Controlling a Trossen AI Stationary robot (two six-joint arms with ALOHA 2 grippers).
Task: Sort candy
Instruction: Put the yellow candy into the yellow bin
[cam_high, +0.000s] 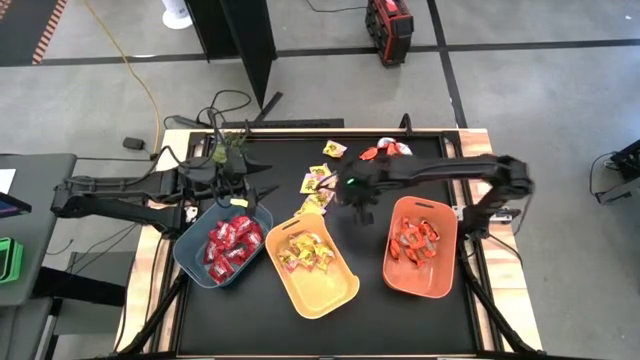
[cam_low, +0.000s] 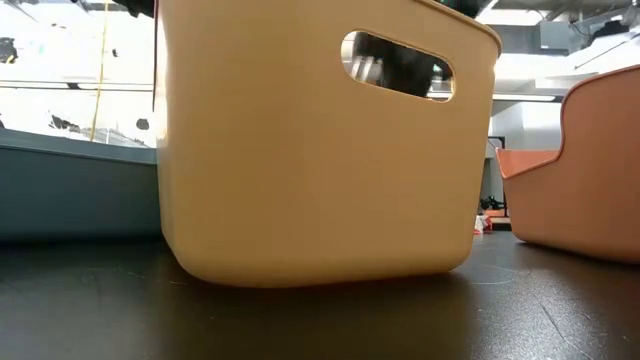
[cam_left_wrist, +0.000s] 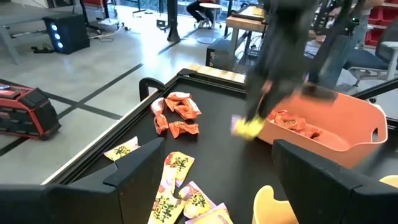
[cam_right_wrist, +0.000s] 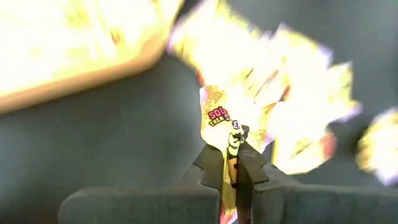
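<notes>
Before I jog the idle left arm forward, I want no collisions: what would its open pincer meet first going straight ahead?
Probably the right arm, working over the table ahead of the left pincer. Beyond it is the orange bin, though depth is unclear.

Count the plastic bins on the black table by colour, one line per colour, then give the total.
blue-grey plastic bin: 1
yellow plastic bin: 1
orange plastic bin: 1
Total: 3
</notes>
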